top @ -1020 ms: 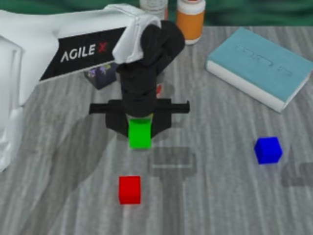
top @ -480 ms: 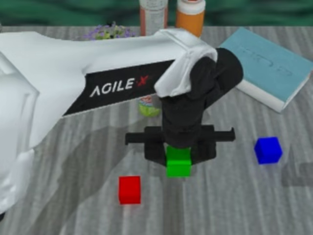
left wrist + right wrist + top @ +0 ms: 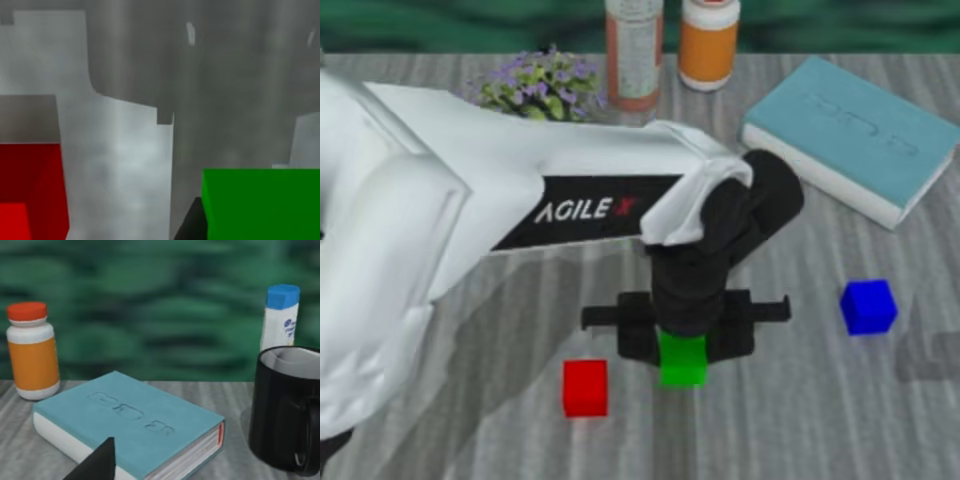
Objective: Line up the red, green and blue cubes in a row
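Top view: left gripper [image 3: 682, 335] sits near table centre, fingers closed on the green cube [image 3: 683, 360], which shows just below the black jaw bar. Red cube [image 3: 585, 387] rests on the table at approx 8 o'clock from the green one, near it but apart. Blue cube [image 3: 868, 306] is well apart at 3 o'clock. Judged step: setting green down beside red. Next move likely calls for lowering, releasing, then fetching blue to finish the row. At 12 o'clock: a white bottle w/ red label [image 3: 634, 50], an orange pill bottle [image 3: 709, 42], a teal book [image 3: 850, 135] and a small flowering plant [image 3: 535, 85].

Left wrist view: green cube [image 3: 260, 202] fills one corner; red cube [image 3: 30, 190] shows nearby.

Right wrist view: right arm is parked; only one dark fingertip shows, so its grip can't be told. A black mug [image 3: 287, 407] stands by the book; nothing visible inside it. A blue-capped white bottle [image 3: 280, 315] is behind.
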Motion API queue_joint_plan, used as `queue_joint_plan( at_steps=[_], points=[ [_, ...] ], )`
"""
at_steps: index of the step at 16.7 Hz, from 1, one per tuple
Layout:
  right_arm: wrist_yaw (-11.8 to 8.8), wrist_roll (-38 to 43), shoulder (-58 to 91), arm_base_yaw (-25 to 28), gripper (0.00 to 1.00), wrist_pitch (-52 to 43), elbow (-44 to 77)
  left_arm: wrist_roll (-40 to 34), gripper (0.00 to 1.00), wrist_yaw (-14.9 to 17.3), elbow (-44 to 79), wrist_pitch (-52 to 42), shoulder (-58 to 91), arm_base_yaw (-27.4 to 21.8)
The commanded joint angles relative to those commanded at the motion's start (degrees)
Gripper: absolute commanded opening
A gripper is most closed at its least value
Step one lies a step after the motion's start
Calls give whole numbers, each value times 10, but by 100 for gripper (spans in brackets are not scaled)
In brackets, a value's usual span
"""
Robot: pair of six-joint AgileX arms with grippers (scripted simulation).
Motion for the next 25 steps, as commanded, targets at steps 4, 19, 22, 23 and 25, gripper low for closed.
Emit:
queue_joint_plan(
  at_steps=[4, 19, 22, 23, 25],
  points=[
    [0, 0, 0, 0, 100, 0, 0, -1, 0, 0, -20, 28, 12, -1],
    [0, 0, 0, 0, 100, 0, 0, -1, 98, 0, -20, 28, 12, -1],
    [0, 0, 0, 0, 100, 0, 0, -1, 100, 0, -20, 28, 12, -1],
    [0, 0, 0, 0, 100, 0, 0, -1, 100, 0, -20, 28, 12, -1],
    [0, 0, 0, 0, 100, 0, 0, -1, 100, 0, -20, 28, 12, -1]
  ],
)
